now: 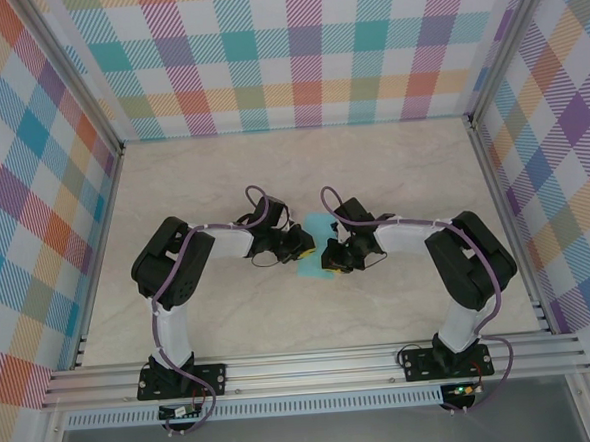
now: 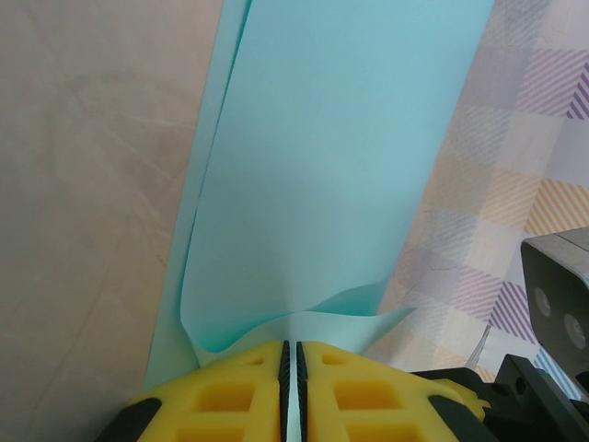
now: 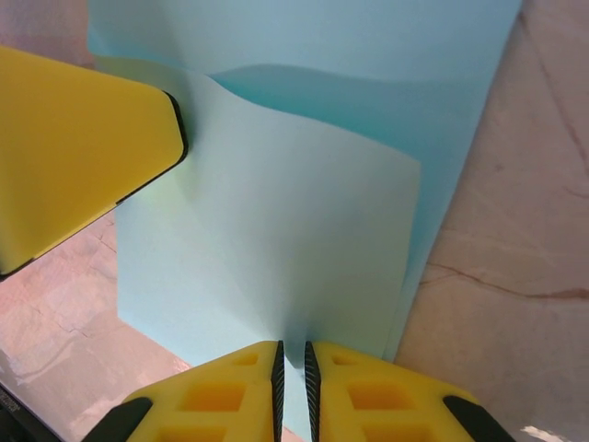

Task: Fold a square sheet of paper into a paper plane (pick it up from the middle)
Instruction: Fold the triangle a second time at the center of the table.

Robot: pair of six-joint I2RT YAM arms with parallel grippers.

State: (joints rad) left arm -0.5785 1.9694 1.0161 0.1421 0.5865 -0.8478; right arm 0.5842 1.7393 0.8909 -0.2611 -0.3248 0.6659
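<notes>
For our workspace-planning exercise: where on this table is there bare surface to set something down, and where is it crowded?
Crowded: the centre, where the left gripper and right gripper pinch the sheet of paper. Free: the table's far half, from there to the back wall; the near middle, between the left arm, right arm and front rail.

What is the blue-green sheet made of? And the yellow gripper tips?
The sheet looks like thin matte paper: it curls and bends softly without shine. The yellow fingertips seem moulded plastic or rubber, matte, with square hollows; which one is hard to tell.
</notes>
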